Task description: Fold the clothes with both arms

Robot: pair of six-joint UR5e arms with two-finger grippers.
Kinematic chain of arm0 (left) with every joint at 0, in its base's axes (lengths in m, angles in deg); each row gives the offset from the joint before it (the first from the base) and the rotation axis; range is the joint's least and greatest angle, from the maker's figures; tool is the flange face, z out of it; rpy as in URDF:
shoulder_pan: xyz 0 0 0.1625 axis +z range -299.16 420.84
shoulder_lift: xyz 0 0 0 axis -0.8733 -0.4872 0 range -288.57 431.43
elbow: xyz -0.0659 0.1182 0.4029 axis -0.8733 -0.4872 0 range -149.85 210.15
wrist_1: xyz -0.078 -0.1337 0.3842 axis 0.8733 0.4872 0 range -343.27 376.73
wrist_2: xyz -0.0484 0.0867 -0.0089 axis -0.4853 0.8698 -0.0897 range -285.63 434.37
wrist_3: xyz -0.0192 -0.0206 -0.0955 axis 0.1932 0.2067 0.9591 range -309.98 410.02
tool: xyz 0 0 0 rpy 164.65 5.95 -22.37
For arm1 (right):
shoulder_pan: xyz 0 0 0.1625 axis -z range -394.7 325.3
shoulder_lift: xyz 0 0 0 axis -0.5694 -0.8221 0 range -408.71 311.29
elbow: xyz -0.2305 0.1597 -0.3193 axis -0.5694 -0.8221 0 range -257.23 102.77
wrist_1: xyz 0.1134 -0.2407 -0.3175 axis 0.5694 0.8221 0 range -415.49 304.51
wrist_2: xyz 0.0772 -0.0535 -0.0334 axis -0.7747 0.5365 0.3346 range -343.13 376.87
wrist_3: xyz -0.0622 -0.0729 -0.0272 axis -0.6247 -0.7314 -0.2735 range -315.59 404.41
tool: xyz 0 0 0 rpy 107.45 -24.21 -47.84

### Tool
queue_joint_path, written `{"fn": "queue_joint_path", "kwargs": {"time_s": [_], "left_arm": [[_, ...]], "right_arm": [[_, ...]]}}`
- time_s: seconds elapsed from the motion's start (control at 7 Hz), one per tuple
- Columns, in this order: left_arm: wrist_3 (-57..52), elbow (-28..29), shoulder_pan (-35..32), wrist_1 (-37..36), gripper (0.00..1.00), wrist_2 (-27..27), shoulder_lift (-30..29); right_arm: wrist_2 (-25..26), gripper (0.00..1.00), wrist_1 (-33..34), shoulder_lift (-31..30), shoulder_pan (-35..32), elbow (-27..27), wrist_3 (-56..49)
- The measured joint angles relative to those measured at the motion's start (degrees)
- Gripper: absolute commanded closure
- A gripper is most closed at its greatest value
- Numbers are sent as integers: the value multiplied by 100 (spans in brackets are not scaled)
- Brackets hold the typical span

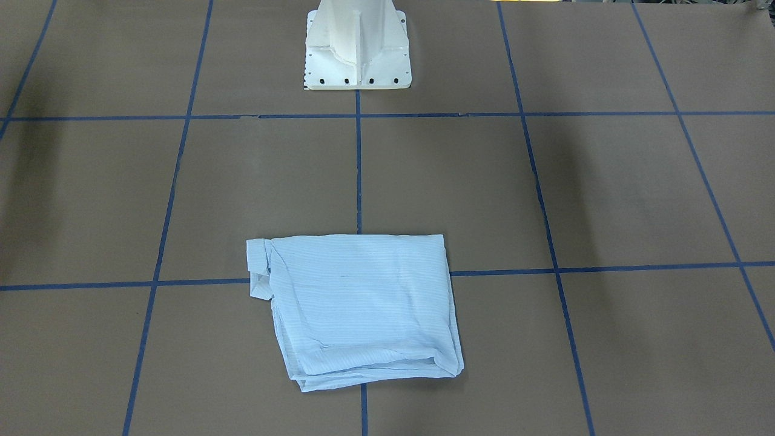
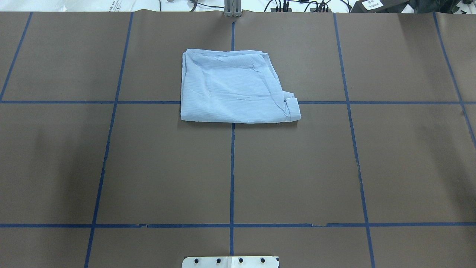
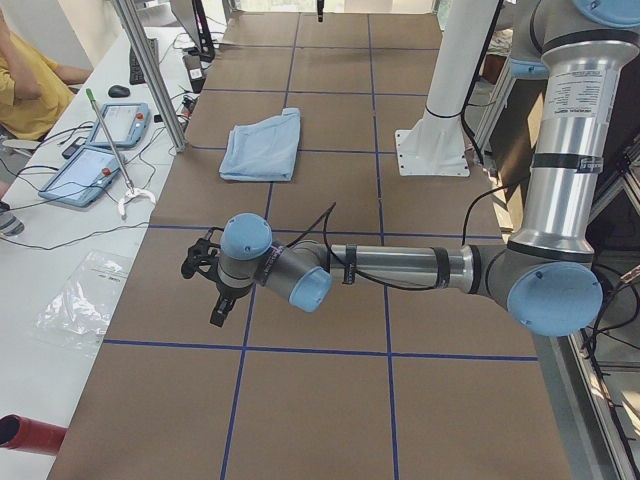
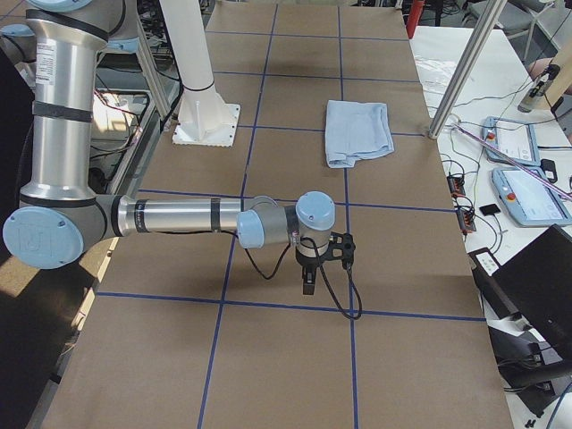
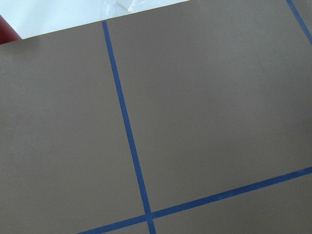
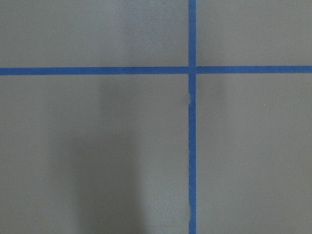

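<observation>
The left fingers point(image 3: 217, 315) point down over the counter point(image 2: 167, 167) toward its left end, and the right fingers point(image 4: 307, 284) do the same toward its right end. Each pair shows only small and dark in a side view, so I cannot tell whether either is spread or pressed together. Nothing is seen in them. The wrist cameras look down on bare brown surface crossed by blue tape lines point(image 6: 192, 146); the left one also catches a strip of the counter's edge.

Behind the fingers, the left arm point(image 3: 400, 268) and the right arm point(image 4: 179, 217) each stretch out low and level from an upright silver column with a pale blue elbow cap at its lower end.

The shirt point(image 2: 230, 89) lies well apart from both arms, near the far edge of the counter, about midway between its ends and straddling the centre tape line. It is folded into a rough rectangle – light blue, finely striped, a little rumpled. A short banded piece point(image 2: 292, 108) (cuff or collar, I cannot tell which) sticks out at the shirt's corner nearest the robot's right.

The white pedestal base point(image 1: 357, 48) stands at the robot's edge. Beyond the far edge, a person in yellow point(image 3: 30, 90) sits beside two blue-framed tablets point(image 3: 95, 150).
</observation>
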Motion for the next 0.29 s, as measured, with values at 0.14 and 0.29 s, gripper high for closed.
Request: {"fn": "queue_joint_path", "kwargs": {"time_s": [0.14, 0.29], "left_arm": [[0, 6, 0, 7, 0, -2, 0], [0, 10, 0, 12, 0, -3, 1]], "right_arm": [[-11, 0, 0, 3, -4, -1, 0], [-23, 0, -2, 10, -6, 1, -6]]}}
